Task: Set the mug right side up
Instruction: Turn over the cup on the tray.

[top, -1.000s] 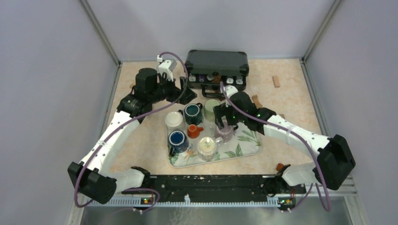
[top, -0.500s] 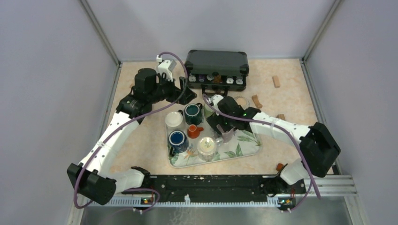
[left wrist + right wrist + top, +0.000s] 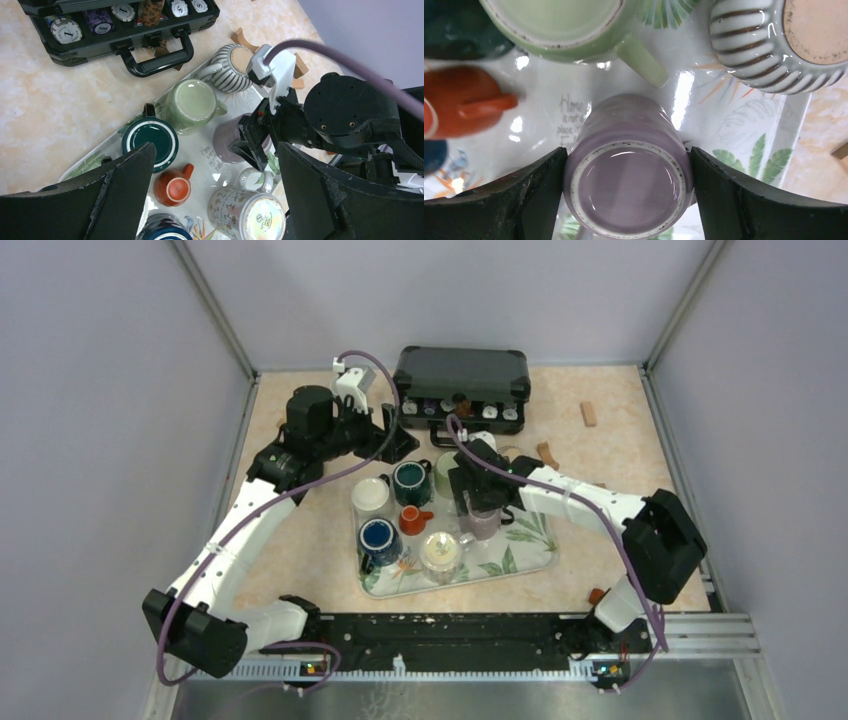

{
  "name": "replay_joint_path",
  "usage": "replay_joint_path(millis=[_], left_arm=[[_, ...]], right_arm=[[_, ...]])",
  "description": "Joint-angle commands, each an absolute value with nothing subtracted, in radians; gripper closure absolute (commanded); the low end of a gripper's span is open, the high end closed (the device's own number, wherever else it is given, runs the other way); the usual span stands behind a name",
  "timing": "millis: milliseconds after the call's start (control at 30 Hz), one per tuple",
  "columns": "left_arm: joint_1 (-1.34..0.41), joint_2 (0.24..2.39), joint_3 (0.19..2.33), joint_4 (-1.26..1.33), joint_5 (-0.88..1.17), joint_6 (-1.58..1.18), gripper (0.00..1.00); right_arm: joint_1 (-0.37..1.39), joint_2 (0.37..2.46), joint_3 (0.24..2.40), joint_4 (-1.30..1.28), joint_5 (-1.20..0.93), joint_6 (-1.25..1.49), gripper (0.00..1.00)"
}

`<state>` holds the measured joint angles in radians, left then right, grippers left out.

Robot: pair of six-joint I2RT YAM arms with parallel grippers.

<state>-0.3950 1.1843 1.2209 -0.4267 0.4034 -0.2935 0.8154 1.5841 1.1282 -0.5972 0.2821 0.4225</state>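
Purple mug (image 3: pixel 629 195) upside down on tray (image 3: pixel 704 102), pinched by right end effector (image 3: pixel 629 152); left end effector (image 3: pixel 215 147) spread wide

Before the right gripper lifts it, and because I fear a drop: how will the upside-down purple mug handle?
Its glossy glaze suggests the purple mug may slip between the fingers. It looks like stiff ceramic, so it could chip against the close green mug.

place: robot lab cell | proof: bare grey walls (image 3: pixel 90 440) and metal posts (image 3: pixel 215 310) enclose the table (image 3: pixel 610 450) around the tray (image 3: pixel 537 558) | left arm (image 3: pixel 235 535), right arm (image 3: pixel 590 505) bolted to a rail (image 3: pixel 450 632) on the tray's near side
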Motion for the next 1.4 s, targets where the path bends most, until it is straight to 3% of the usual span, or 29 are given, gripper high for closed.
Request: replay_joint_path(millis=[0, 167, 667, 767, 933, 1367], left_arm=[[-0.392, 1.157, 1.211, -0.396, 0.409, -0.297, 0.01], [-0.393, 1.148, 1.207, -0.397, 0.403, -0.292, 0.01], [-0.393, 1.138, 1.206, -0.399, 0.418, -0.294, 0.01], [-0.393, 1.141, 1.21, -0.398, 0.424, -0.296, 0.01], [-0.393, 1.15, 1.206, -0.392, 0.438, -0.3, 0.01], [-0.394, 1.171, 1.211, -0.394, 0.448, -0.299, 0.01]], right_arm=[[0.819, 1.587, 1.171, -0.553, 0.288, 0.658, 0.19], [0.816, 1.502, 1.11, -0.431, 0.254, 0.696, 0.01], [0.744, 1.167, 0.867, -0.38, 0.106, 0.355, 0.01], [0.743, 1.13, 0.838, -0.423, 0.146, 0.344, 0.09], [0.743, 1.136, 0.818, -0.431, 0.122, 0.272, 0.35], [0.744, 1.287, 0.818, -0.303, 0.097, 0.114, 0.35]])
